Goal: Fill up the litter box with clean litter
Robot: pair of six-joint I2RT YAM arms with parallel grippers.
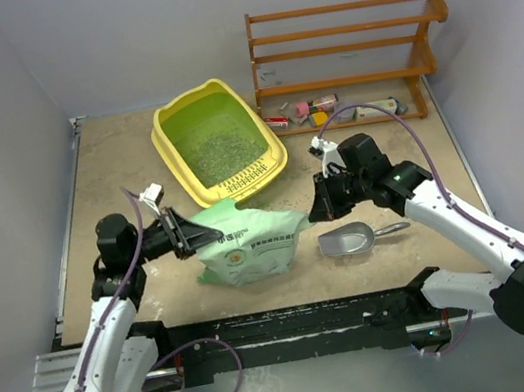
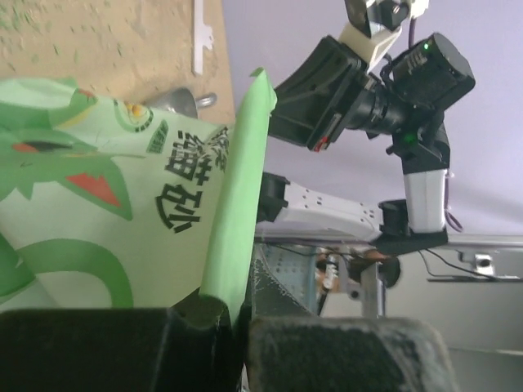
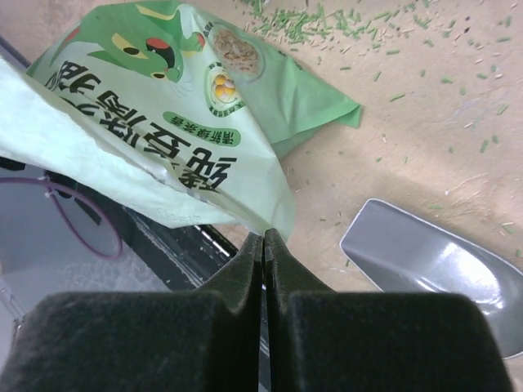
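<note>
The yellow litter box (image 1: 164, 140) stands at the back centre with grey-green clean litter (image 1: 218, 145) spread over its green floor. In front of it the pale-green litter bag (image 1: 250, 244) is held up off the table between my two grippers. My left gripper (image 1: 210, 236) is shut on the bag's left end. In the left wrist view the jaws (image 2: 239, 314) pinch the bag's green edge seam (image 2: 233, 212). My right gripper (image 1: 314, 212) sits at the bag's right corner. Its jaws (image 3: 264, 237) are pressed together, and the corner of the bag (image 3: 163, 122) runs into their tips.
A grey metal scoop (image 1: 346, 240) lies just right of the bag, below my right gripper, and shows as the scoop (image 3: 425, 261) in the right wrist view. A brown wooden rack (image 1: 347, 44) stands at the back right with small items (image 1: 313, 111) at its foot. Loose granules dot the table.
</note>
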